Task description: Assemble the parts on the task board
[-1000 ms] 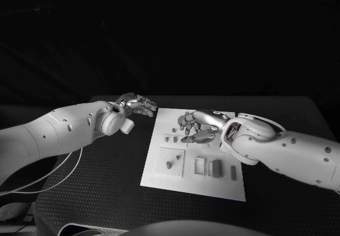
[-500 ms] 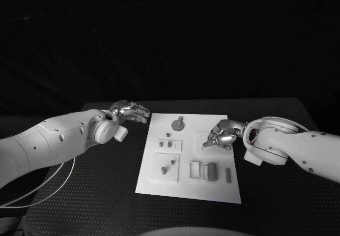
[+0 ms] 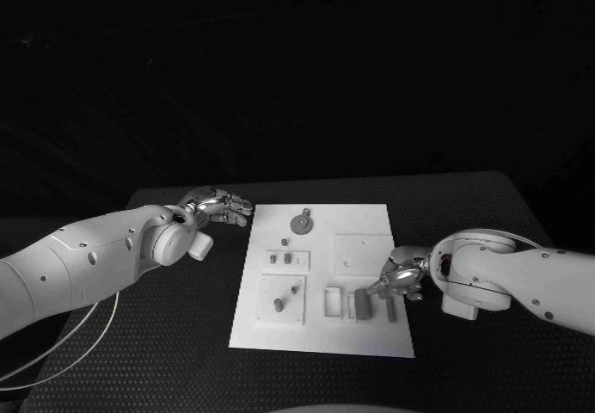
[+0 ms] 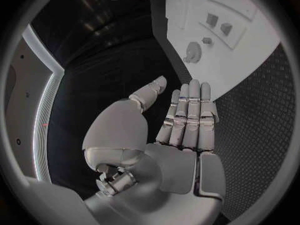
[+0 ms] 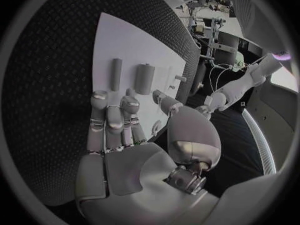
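Note:
The white task board (image 3: 325, 331) lies mid-table. On it are a round toothed part (image 3: 302, 224), small pegs (image 3: 295, 258), a grey block (image 3: 362, 301) and a slim bar (image 3: 392, 310). My left hand (image 3: 221, 208) hovers off the board's far left corner; in the left wrist view its fingers (image 4: 187, 117) are straight and hold nothing, with the toothed part (image 4: 192, 51) beyond them. My right hand (image 3: 403, 277) hangs over the board's right edge, just beside the block and bar. Its fingers (image 5: 109, 122) are partly curled and empty, pointing at the bar (image 5: 115, 74) and block (image 5: 145, 78).
The black textured table (image 3: 149, 344) surrounds the board on all sides. Raised white frames (image 3: 362, 251) and recessed slots (image 3: 333, 301) break up the board's surface. My left forearm (image 3: 87, 267) lies across the table's left side.
The camera has shifted. Relative to the board, my right hand has moved from its far middle to its right edge by the block and bar. My left hand stays at the far left corner.

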Tool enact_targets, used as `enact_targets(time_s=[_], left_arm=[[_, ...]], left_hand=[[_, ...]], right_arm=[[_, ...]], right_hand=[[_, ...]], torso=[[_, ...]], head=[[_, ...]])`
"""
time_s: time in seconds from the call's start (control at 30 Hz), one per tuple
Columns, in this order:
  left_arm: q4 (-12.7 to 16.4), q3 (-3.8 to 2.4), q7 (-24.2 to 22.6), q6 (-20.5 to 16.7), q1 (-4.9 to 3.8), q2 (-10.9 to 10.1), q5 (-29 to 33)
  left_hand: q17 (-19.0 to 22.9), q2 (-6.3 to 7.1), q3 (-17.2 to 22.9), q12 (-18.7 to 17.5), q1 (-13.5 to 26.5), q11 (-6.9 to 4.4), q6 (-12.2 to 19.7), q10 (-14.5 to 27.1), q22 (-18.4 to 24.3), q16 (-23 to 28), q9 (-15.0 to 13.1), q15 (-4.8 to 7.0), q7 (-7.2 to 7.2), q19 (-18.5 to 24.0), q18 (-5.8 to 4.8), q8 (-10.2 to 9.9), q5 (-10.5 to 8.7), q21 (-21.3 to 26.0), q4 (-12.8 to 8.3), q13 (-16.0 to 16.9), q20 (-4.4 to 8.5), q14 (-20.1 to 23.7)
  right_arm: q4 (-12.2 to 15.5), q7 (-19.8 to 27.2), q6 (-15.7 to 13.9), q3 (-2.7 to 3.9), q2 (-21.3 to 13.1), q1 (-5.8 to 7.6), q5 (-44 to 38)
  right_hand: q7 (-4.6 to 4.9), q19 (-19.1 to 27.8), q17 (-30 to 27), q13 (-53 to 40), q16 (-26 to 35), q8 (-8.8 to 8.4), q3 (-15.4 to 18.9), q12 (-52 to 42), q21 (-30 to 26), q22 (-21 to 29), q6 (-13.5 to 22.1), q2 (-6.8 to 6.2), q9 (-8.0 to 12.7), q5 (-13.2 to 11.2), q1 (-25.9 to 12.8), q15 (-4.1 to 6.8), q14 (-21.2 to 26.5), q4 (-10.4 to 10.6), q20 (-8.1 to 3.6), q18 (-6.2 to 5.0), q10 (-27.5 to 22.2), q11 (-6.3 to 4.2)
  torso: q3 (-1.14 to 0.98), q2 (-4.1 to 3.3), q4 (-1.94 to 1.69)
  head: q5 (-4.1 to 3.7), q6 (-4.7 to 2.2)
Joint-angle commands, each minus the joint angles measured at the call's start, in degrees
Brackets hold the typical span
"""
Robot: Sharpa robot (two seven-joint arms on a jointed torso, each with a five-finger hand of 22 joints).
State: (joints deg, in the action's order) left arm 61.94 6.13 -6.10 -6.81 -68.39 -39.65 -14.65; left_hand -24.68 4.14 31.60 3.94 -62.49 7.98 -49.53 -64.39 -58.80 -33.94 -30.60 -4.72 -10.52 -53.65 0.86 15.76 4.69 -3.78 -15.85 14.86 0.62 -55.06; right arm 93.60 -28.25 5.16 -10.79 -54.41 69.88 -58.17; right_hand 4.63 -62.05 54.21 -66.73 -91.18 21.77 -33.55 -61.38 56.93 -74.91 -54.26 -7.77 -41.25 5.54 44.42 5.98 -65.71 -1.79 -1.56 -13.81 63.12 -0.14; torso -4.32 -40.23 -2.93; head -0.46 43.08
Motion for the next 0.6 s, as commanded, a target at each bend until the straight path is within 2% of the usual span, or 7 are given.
enact_targets(time_s=[0.03, 0.13, 0.3, 0.4, 0.6], left_arm=[[0.1, -0.04, -0.8, 0.7, 0.03, 0.2, 0.3], [0.1, -0.04, -0.8, 0.8, 0.06, 0.2, 0.3], [0.1, -0.04, -0.7, 0.7, 0.08, 0.1, 0.3], [0.1, -0.04, -0.7, 0.7, 0.08, 0.0, 0.3], [0.1, -0.04, -0.7, 0.8, 0.08, 0.0, 0.3]], left_hand=[[-0.1, -0.03, 0.1, 0.1, 0.6, 0.12, 0.3, 0.1, 0.1, 0.3, 0.0, -0.32, 0.14, 0.6, -0.07, 0.3, 0.19, -0.2, 0.3, -0.1, 0.04, 0.0], [-0.1, -0.04, 0.1, 0.1, 0.6, 0.12, 0.3, 0.1, 0.1, 0.3, 0.0, -0.32, 0.15, 0.6, -0.07, 0.3, 0.19, -0.2, 0.3, -0.1, 0.04, 0.0], [-0.1, -0.05, 0.1, 0.1, 0.6, 0.12, 0.3, 0.1, 0.1, 0.3, 0.0, -0.32, 0.15, 0.6, -0.07, 0.3, 0.2, -0.2, 0.3, -0.1, 0.04, 0.0], [-0.1, -0.05, 0.1, 0.1, 0.6, 0.12, 0.3, 0.1, 0.1, 0.4, 0.0, -0.32, 0.14, 0.6, -0.07, 0.3, 0.2, -0.2, 0.3, -0.1, 0.04, 0.1], [-0.2, -0.05, 0.1, 0.1, 0.6, 0.12, 0.4, 0.1, 0.1, 0.4, 0.0, -0.32, 0.14, 0.6, -0.07, 0.3, 0.2, -0.2, 0.3, -0.1, 0.04, 0.1]], right_arm=[[0.2, -1.4, 1.7, -0.41, 0.1, -0.18, -0.7], [0.4, -1.3, 0.1, -0.83, 0.5, -0.57, -0.4], [0.2, -1.4, -0.4, -0.93, 1.5, -1.36, -0.2], [-0.3, -1.6, 0.0, -1.03, 2.0, -1.67, -0.2], [-0.6, -1.4, -1.1, -1.14, 2.7, -2.33, -0.2]], right_hand=[[0.88, 0.4, 0.1, 0.0, -0.3, -0.33, -0.2, -0.2, 0.3, -1.2, 0.2, 0.08, 0.0, -0.2, -0.8, 0.67, -1.0, 0.0, -0.31, -1.19, -0.8, -0.65], [0.95, 0.4, 0.2, 0.1, -0.3, -0.81, -0.4, -0.4, 0.4, -1.2, 0.2, -0.44, 0.0, -0.1, -1.5, 0.61, -1.0, 0.3, -0.36, -1.19, -0.8, -0.58], [1.02, 0.4, 0.5, 0.2, -0.3, -1.32, -0.7, -0.6, 0.5, -1.2, 0.3, -1.07, 0.1, -0.1, -1.9, 0.54, -1.2, 0.7, -0.43, -1.19, -0.9, -0.5], [1.22, 0.4, 0.7, 0.3, -0.3, -2.13, -1.4, -0.8, 0.6, -1.1, 0.6, -2.16, 0.4, -0.1, -2.7, 0.39, -1.3, 1.6, -0.53, -1.19, -0.9, -0.34], [1.44, 0.5, 0.1, 0.5, -0.2, -3.02, -2.1, -1.0, 0.7, -1.1, 0.8, -3.21, 0.7, -0.2, -3.4, 0.21, -0.7, 2.6, -0.57, -1.19, -1.2, -0.14]], torso=[[0.02, -0.02, 0.02], [0.07, -0.04, -0.05], [0.05, -0.06, -0.18], [0.06, -0.07, -0.16], [0.05, -0.09, -0.12]], head=[[-0.43, -0.16], [-0.62, -0.21], [-0.65, -0.04], [-0.63, 0.12], [-0.57, 0.3]])
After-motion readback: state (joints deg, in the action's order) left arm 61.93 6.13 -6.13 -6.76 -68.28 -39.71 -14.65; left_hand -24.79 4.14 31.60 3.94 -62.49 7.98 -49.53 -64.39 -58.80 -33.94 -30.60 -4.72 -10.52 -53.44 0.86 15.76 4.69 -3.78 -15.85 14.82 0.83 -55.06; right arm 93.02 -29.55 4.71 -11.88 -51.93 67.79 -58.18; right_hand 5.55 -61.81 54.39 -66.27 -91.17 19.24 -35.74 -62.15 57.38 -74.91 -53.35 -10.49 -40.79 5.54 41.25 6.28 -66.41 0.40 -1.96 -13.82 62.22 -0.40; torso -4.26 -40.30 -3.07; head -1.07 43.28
